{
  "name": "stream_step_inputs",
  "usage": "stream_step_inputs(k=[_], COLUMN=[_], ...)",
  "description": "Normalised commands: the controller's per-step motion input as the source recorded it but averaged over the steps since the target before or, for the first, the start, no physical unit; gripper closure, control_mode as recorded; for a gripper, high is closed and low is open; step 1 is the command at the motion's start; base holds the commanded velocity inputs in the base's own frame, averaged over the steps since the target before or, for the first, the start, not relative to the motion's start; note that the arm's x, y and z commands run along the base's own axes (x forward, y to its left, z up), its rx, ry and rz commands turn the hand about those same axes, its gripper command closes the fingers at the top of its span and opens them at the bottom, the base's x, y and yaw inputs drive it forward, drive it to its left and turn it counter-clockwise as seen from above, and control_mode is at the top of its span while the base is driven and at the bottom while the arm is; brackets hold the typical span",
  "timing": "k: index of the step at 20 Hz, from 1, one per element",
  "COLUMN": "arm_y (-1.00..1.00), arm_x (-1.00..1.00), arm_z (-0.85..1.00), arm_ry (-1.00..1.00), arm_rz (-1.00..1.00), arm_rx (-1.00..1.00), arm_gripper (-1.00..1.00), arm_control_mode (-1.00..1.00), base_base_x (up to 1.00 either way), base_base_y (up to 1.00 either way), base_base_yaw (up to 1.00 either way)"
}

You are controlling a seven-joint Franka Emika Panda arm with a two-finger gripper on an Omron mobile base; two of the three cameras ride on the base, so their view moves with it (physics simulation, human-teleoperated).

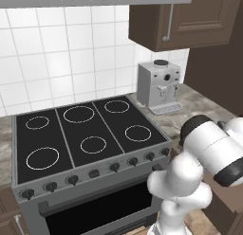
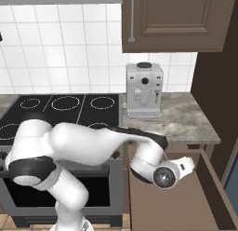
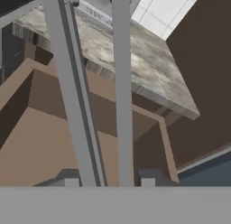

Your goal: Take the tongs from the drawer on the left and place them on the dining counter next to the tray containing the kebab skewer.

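Now — hand (image 3: 107, 180) grasping tongs (image 3: 122, 92) | over open drawer (image 3: 54, 142) | lettering seemingly unreadable

The coffee machine (image 2: 144, 89) stands on the counter (image 2: 186, 118) above the open drawer (image 2: 186, 207).

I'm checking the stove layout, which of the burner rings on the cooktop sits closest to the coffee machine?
The back right ring, nearest the silver coffee machine; the other five rings lie farther left or closer to the knobs.

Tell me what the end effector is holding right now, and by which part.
The end effector holds the tongs, gripped near one end; both grey arms run up and away from the fingertips, above the open drawer.
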Motion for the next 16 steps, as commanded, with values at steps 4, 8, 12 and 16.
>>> stream_step_inputs(k=[4, 8, 12, 16], arm_y=[0.81, 0.83, 0.67, 0.13], arm_x=[-0.11, -0.09, 0.01, 0.23], arm_z=[1.00, 1.00, 1.00, 0.78], arm_ry=[0.27, 0.20, 0.22, 0.26], arm_rz=[0.07, 0.07, 0.04, 0.00], arm_rx=[-0.27, -0.22, -0.14, 0.01], arm_gripper=[1.00, 1.00, 1.00, 1.00], arm_control_mode=[-1.00, -1.00, -1.00, -1.00], base_base_x=[0.00, 0.00, 0.00, 0.00], base_base_y=[0.00, 0.00, 0.00, 0.00], base_base_yaw=[0.00, 0.00, 0.00, 0.00])
